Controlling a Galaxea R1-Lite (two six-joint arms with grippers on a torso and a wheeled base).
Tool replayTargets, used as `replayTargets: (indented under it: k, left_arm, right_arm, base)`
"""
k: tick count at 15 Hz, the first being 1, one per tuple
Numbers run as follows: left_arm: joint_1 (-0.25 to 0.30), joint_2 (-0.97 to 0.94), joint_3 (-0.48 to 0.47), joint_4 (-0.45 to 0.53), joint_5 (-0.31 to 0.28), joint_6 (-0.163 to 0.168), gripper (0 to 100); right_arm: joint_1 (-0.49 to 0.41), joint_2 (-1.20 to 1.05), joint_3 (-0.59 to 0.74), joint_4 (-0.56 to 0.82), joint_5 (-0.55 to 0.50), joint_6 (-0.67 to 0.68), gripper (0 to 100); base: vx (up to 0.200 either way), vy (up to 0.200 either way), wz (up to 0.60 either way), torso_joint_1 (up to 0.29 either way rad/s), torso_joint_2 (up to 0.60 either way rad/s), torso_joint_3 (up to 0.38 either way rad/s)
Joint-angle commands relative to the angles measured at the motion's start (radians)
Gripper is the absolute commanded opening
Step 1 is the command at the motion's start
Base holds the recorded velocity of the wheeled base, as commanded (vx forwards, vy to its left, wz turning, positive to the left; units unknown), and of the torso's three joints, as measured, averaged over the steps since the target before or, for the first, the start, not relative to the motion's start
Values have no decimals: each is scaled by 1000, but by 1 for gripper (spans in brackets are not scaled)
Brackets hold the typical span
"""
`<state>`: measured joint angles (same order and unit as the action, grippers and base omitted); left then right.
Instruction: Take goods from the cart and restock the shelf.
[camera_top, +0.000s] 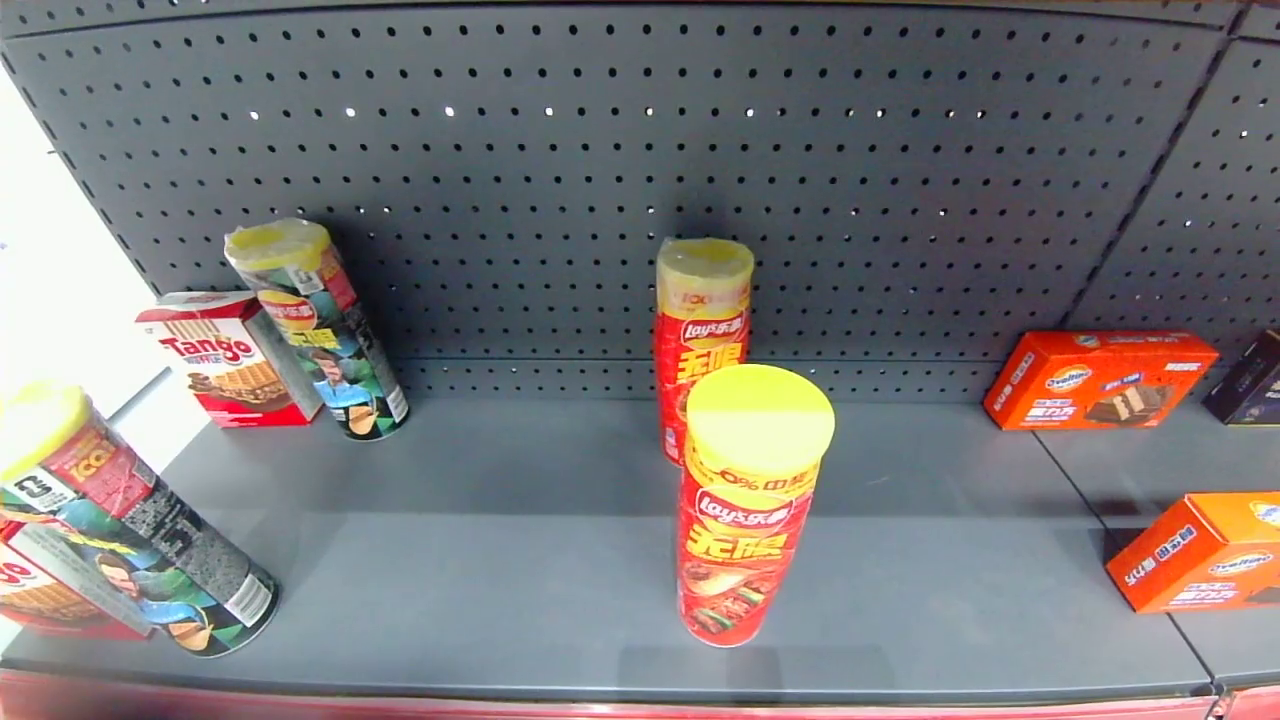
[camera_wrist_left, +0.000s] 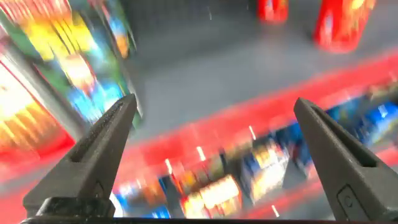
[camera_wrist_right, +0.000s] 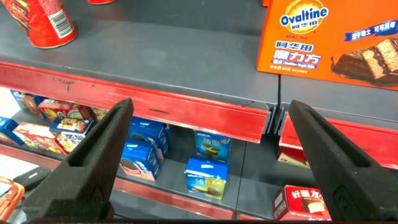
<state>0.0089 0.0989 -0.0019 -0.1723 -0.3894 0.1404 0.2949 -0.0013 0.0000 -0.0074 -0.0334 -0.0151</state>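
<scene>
A red chip can (camera_top: 745, 520) stands upright on the grey shelf (camera_top: 480, 540). The left gripper (camera_wrist_left: 214, 102) and the right gripper (camera_wrist_right: 210, 104) are both spread wide and empty.

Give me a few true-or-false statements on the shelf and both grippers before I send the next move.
1. The front red can and the back red can stand upright on the shelf, one behind the other. True.
2. The left gripper is shut on a can. False: it is open and holds nothing.
3. A rear orange box and a front orange box sit at the shelf's right side. True.
4. The front red can has no lid. False: a yellow lid covers it.
5. The right gripper is open and empty. True.
</scene>
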Motion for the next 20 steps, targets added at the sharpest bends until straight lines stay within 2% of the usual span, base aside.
replayTargets:
  k: [1, 7, 8, 9, 10, 11, 12, 13, 14, 15, 20]
  left_arm:
    - [-15, -99, 2, 114, -2, 8, 100]
    - [-15, -99, 2, 109, -3, -1, 100]
    - [-10, -99, 0, 126, 32, -67, 100]
    - [-7, -99, 0, 125, 208, -127, 100]
    - [-9, -99, -1, 126, 268, -137, 100]
    - [-9, -99, 2, 182, 435, -134, 100]
    - [-10, -99, 2, 171, 394, -122, 100]
    - [-12, -99, 2, 172, 345, -84, 100]
    - [-12, -99, 2, 172, 345, -84, 100]
    - [-10, -99, 2, 175, 236, -59, 100]
    - [-14, -99, 2, 175, 234, -62, 100]
  right_arm:
    - [0, 1, 0, 0, 0, 0, 100]
    - [0, 1, 0, 0, 0, 0, 100]
    - [1, 1, 0, 0, 0, 0, 100]
    - [0, 1, 0, 0, 0, 0, 100]
    - [0, 1, 0, 0, 0, 0, 100]
    - [1, 1, 0, 0, 0, 0, 100]
    - [0, 1, 0, 0, 0, 0, 100]
    - [0, 1, 0, 0, 0, 0, 100]
    - [0, 1, 0, 0, 0, 0, 100]
    - [0, 1, 0, 0, 0, 0, 100]
    - [1, 1, 0, 0, 15, -9, 100]
  base:
    - [0, 0, 0, 0, 0, 0]
    - [0, 0, 0, 0, 0, 0]
    - [0, 0, 0, 0, 0, 0]
    - [0, 0, 0, 0, 0, 0]
    - [0, 0, 0, 0, 0, 0]
    - [0, 0, 0, 0, 0, 0]
    - [0, 0, 0, 0, 0, 0]
    - [0, 0, 0, 0, 0, 0]
    - [0, 0, 0, 0, 0, 0]
    - [0, 0, 0, 0, 0, 0]
    - [0, 0, 0, 0, 0, 0]
